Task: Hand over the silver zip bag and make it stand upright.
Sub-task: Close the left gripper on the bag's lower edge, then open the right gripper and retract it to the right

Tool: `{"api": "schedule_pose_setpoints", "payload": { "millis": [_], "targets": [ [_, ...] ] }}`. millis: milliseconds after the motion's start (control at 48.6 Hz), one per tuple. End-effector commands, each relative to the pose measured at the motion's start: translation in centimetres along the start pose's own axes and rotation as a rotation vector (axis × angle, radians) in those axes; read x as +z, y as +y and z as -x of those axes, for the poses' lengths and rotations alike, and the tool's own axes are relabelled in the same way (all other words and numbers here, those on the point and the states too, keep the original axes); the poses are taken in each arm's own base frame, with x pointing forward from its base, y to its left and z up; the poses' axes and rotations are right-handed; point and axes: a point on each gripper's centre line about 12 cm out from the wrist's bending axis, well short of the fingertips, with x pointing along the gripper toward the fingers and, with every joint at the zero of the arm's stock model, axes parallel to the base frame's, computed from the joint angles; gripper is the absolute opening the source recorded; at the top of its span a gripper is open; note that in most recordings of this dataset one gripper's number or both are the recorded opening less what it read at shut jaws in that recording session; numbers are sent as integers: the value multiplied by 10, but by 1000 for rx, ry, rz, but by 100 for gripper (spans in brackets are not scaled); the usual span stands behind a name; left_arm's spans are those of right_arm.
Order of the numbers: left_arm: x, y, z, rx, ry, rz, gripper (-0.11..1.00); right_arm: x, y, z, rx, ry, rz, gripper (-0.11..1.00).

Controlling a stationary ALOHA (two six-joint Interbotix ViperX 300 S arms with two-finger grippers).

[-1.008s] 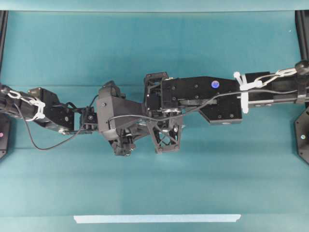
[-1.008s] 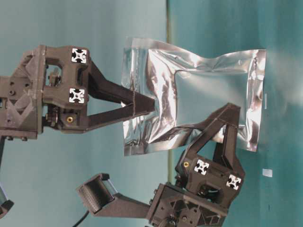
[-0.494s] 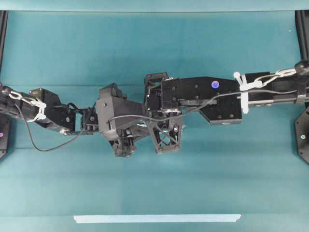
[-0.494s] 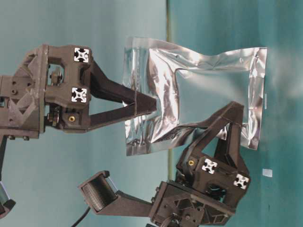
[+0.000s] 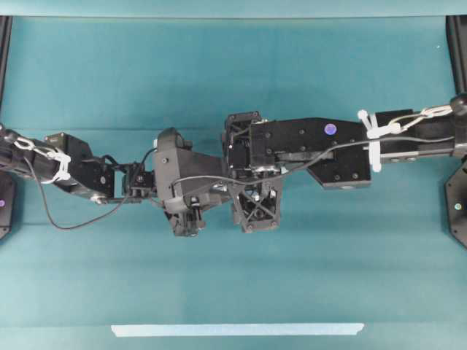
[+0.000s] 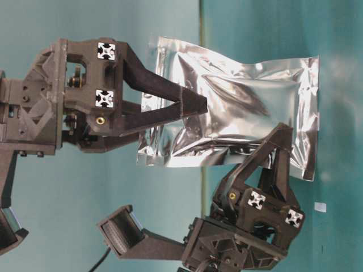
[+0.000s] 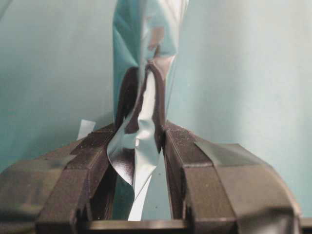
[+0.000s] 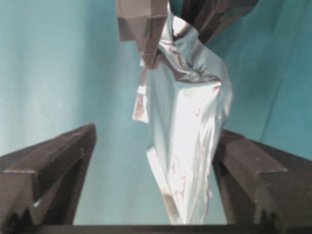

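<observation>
Nearest, along the near edge of the tabletop (image 5: 233,292), a long pale tape strip (image 5: 237,329) is lying left to right, well apart from the work.

Further in, at mid-table, both arms are meeting, and the silver zip bag (image 6: 244,96) is hanging in the air between them, off the tabletop and hidden under them from overhead. The left pincer (image 7: 141,131) is pinching the bag. Its own camera is showing the foil squeezed flat between the 2 pads. The right pincer (image 6: 198,105) is standing spread wide. Its 2 fingers are straddling the bag's other end. The foil is sitting close to 1 of them, and whether it is touching I cannot tell.

The table-level view seems to be turned on its side, with the tabletop and a small white tape scrap (image 6: 320,207) at the picture's right. Read that way, the bag's long axis is pointing from the right pincer down toward the tabletop, and the left pincer is gripping nearer the low end.

The bag is therefore resting on the left arm alone. The right pincer is probably needing to back out along that axis, so as not to snag the foil. The left arm is then looking best placed to lower the bottom edge squarely.
</observation>
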Motion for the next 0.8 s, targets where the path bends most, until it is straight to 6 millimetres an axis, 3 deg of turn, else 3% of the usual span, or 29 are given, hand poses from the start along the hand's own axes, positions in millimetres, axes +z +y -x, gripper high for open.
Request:
{"api": "schedule_pose_setpoints", "payload": {
  "millis": [0, 268, 515, 782],
  "targets": [
    [3, -2, 0, -6, -8, -13, 29, 0, 0, 16, -8, -41, -17, 89],
    [4, -2, -1, -6, -10, -45, 29, -1, -2, 25, -12, -60, -35, 88],
    [3, -2, -1, -6, -10, -82, 28, -6, -9, 47, -18, -108, -105, 88],
    [2, -2, 0, -7, -7, -110, 28, -23, -14, 68, -20, -186, -205, 88]
  ]
}}
